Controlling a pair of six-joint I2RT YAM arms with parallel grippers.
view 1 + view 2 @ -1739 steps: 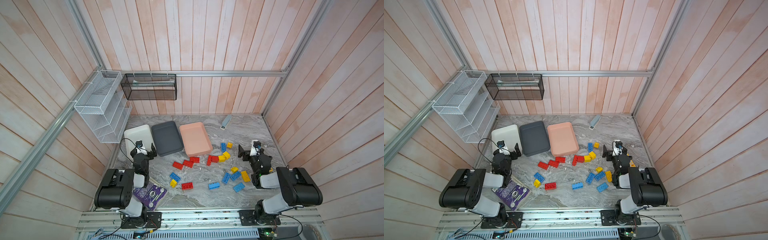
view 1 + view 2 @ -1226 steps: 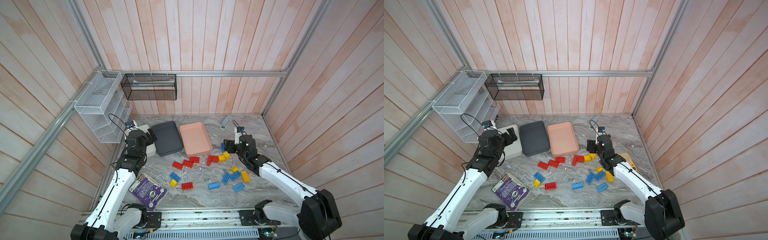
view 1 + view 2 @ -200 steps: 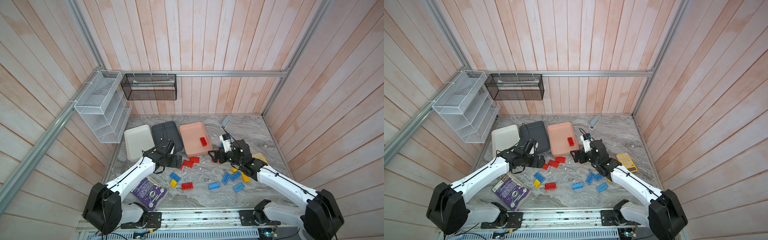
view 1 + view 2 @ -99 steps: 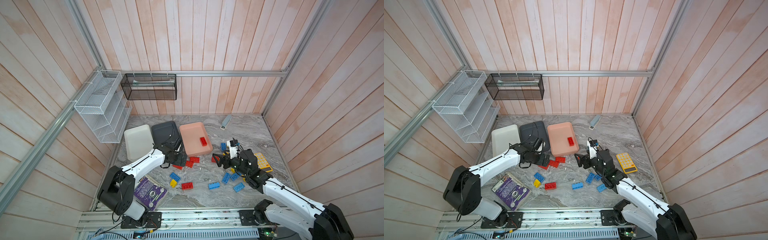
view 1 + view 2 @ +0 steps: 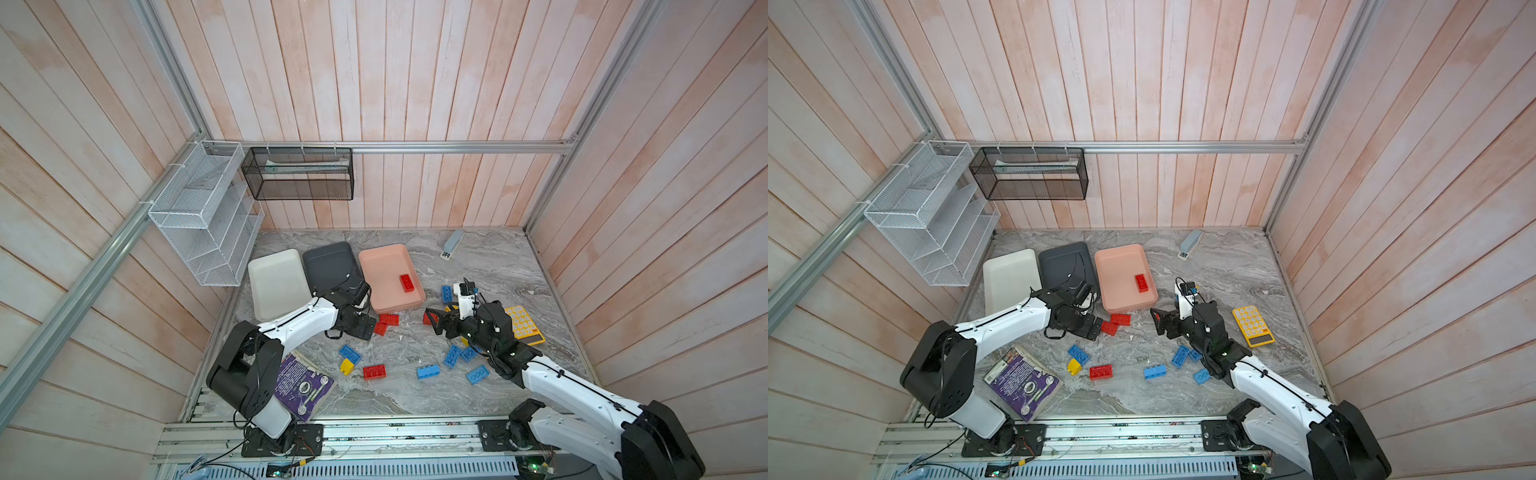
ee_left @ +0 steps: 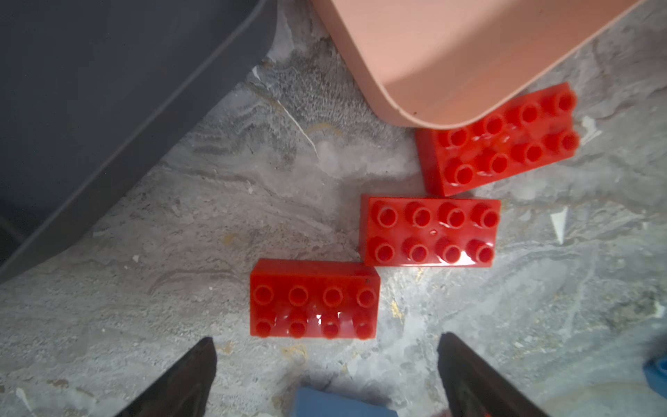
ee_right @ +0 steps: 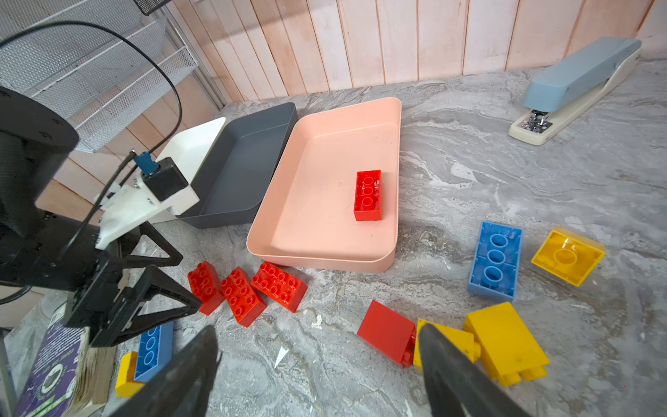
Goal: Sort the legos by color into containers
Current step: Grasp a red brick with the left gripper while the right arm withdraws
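Our left tool (image 6: 326, 341) gapes empty just short of the nearest red brick (image 6: 314, 299); we'd centre over it before closing. And our right tool (image 7: 317, 328) is open too, empty.

Grey marble desk (image 5: 490, 270). Toward its back right corner the marble is open, broken only by a stapler (image 5: 452, 246) near the back edge. A white tray (image 5: 276, 282), a dark grey tray (image 5: 328, 264) and a salmon pink tray (image 5: 380, 270) crowd the back left corner (only a narrow wedge of marble shows between the grey and pink ones). Three red bricks (image 7: 243, 296) lie just beside the pink tray's front left corner. The front edge is bare up to a book (image 5: 301, 382) in the front left corner.
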